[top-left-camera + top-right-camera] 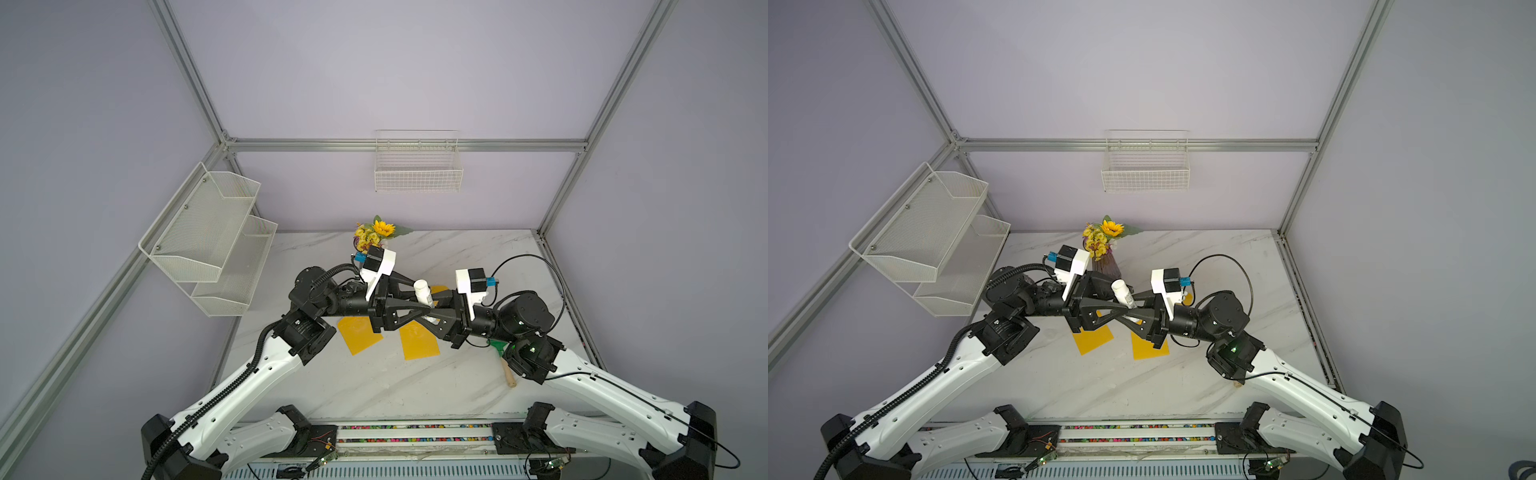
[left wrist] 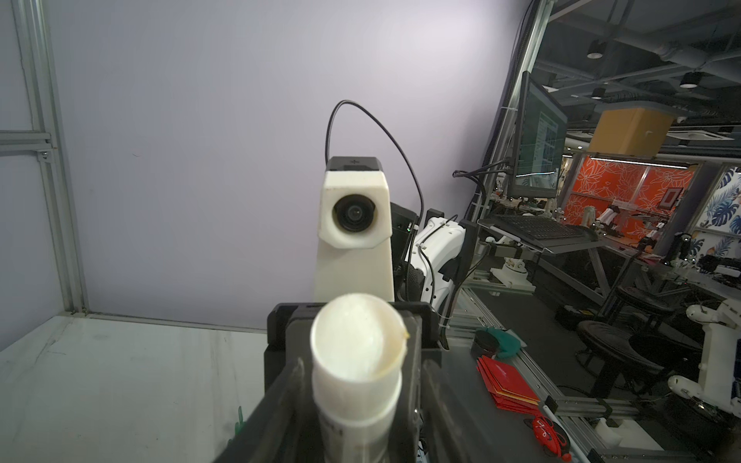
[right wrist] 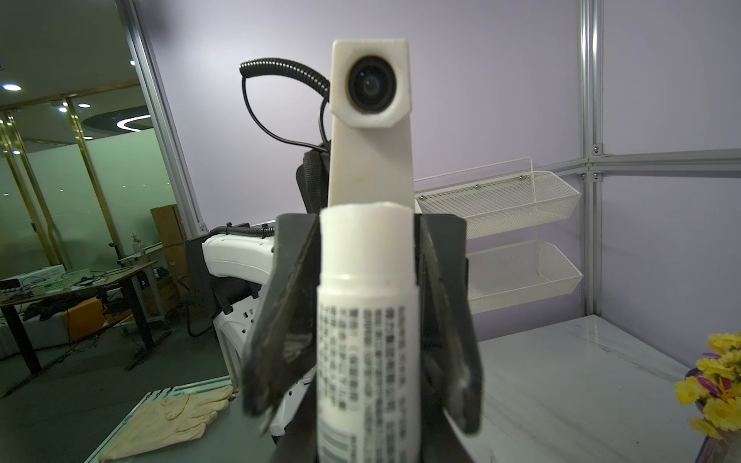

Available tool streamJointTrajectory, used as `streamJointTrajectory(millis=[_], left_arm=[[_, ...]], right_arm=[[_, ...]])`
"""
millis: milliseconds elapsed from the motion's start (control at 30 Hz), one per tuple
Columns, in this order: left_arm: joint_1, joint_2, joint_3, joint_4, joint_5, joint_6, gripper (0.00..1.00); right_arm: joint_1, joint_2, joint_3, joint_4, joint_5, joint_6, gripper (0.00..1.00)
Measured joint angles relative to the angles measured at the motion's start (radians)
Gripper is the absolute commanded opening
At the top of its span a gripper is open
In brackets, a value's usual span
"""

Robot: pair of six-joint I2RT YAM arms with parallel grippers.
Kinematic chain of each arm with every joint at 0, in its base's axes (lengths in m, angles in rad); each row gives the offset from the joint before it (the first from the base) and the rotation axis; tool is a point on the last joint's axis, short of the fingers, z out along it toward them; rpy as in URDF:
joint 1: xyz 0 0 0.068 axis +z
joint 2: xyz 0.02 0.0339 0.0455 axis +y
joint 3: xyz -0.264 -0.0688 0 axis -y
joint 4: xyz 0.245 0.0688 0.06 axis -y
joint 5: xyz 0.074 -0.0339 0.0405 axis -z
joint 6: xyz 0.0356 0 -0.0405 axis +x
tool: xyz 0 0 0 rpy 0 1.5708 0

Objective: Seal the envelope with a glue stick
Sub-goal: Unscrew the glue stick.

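**Inspector:** Step in hand?

**Assessor:** Judged as uncapping; glue stick held tilted above the tabletop, between the two arms; right tool clamped shut on the labelled lower body; left tool still closing around the cap; cap on, no gap at the seam.

**Inspector:** Next move?

**Assessor:** Calls for a straight pull apart along the stick's axis, with the right tool holding firm; then lowering the bared end to the flap; slip on smooth plastic judged the main risk.

**Inspector:** Count?

**Assessor:** Glue stick, one; tools, two, only the right gripping it; yellow sheets, two showing beneath the arms, taken for the envelope, flap not discernible; further yellow sliver beyond the stick, separate or not undetermined; green rake, one, partly hidden under the right arm; flower bunch, one, at the far edge.
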Motion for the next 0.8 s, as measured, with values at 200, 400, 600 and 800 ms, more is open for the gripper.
streamJointTrajectory(millis=[200, 400, 600, 800], left_arm=[[0.002, 0.005, 0.014, -0.011, -0.014, 0.001, 0.33], [0.002, 0.008, 0.024, -0.014, -0.006, 0.014, 0.22], [0.002, 0.011, 0.024, -0.015, -0.001, 0.015, 0.18], [0.000, 0.012, 0.024, -0.027, 0.000, 0.018, 0.17]], right_arm=[[0.000, -0.001, 0.000, -0.009, 0.000, -0.012, 0.00], [0.000, -0.008, 0.000, -0.031, 0.003, -0.019, 0.00], [0.000, -0.016, 0.000, -0.051, 0.010, -0.025, 0.22], [0.001, -0.034, -0.014, -0.060, 0.037, -0.029, 0.39]])
